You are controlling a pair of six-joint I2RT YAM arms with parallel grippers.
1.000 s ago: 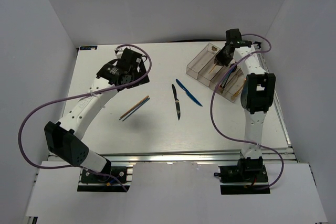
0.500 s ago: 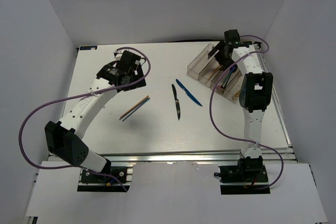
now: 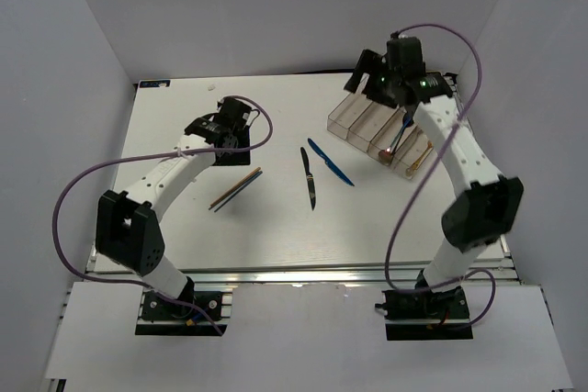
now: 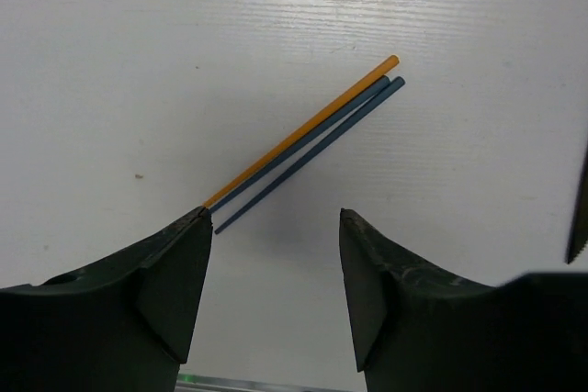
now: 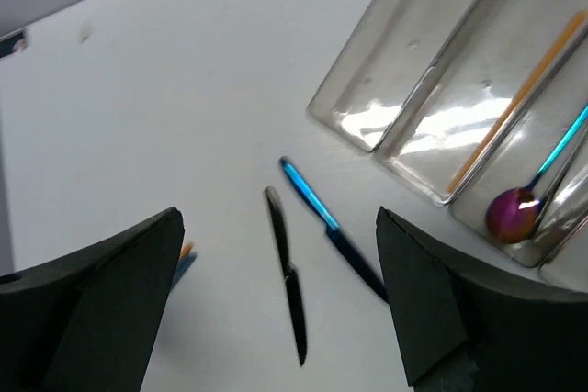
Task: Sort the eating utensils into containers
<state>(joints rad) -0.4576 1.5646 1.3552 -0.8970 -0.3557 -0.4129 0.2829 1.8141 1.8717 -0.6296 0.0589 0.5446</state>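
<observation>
R gripper (image 3: 369, 80) risen off clear smoky-grey plastic tray (image 3: 340, 117), jaws spread, empty. L gripper (image 4: 273, 222) spread over near tips of slim orange and blue-grey chopsticks (image 4: 308, 138), flat on white tabletop (image 4: 478, 6). Risk: end-pinch w/ off-centre jaws, sticks pivot, scatter

White table (image 3: 276, 227): chopsticks (image 3: 235, 189), knives (image 3: 310, 179), tray (image 3: 342, 119)

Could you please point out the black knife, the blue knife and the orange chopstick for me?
black knife (image 5: 287, 273), right wrist view, mid-length.
blue knife (image 5: 331, 227), right wrist view, where the bright part meets the dark part.
orange chopstick (image 4: 299, 132), left wrist view, mid-length.
</observation>
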